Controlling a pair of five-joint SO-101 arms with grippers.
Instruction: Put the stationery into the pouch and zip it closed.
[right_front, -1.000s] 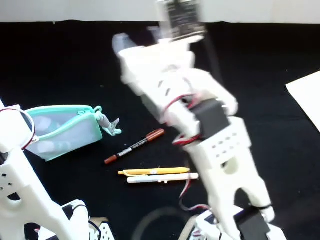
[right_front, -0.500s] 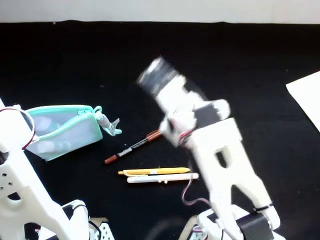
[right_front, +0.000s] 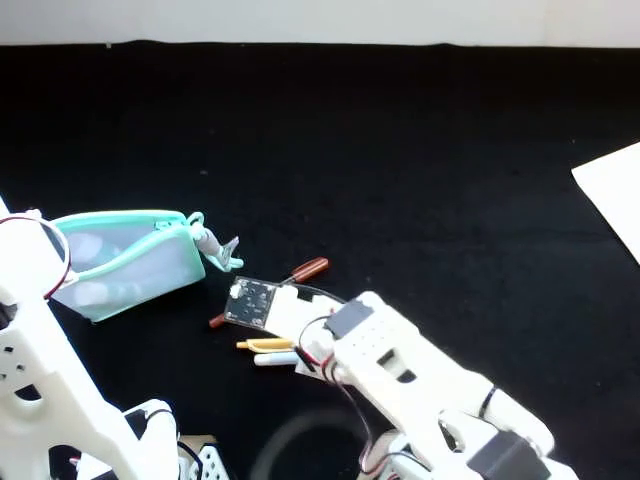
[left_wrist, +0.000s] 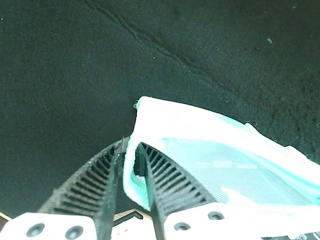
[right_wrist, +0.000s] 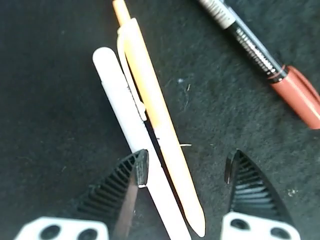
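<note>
A mint-green pouch (right_front: 125, 260) lies on its side at the left of the black table, mouth open, its zip pull (right_front: 222, 250) pointing right. My left gripper (left_wrist: 132, 172) is shut on the pouch's rim (left_wrist: 131, 165) at its left end. A brown-capped marker (right_front: 308, 269), a yellow pen (right_front: 262, 344) and a white pen (right_front: 270, 359) lie right of the pouch. My right gripper (right_wrist: 187, 167) hangs open low over the yellow pen (right_wrist: 150, 100) and white pen (right_wrist: 120, 95), one finger on each side of them. The marker (right_wrist: 260, 55) lies just beyond.
A white sheet (right_front: 612, 190) lies at the table's right edge. The right arm (right_front: 400, 370) stretches low from the front edge over the pens. The left arm's base (right_front: 40, 390) stands at the front left.
The right arm has swung down from high over the table's middle to just above the pens. The left arm and the pouch have not moved.
</note>
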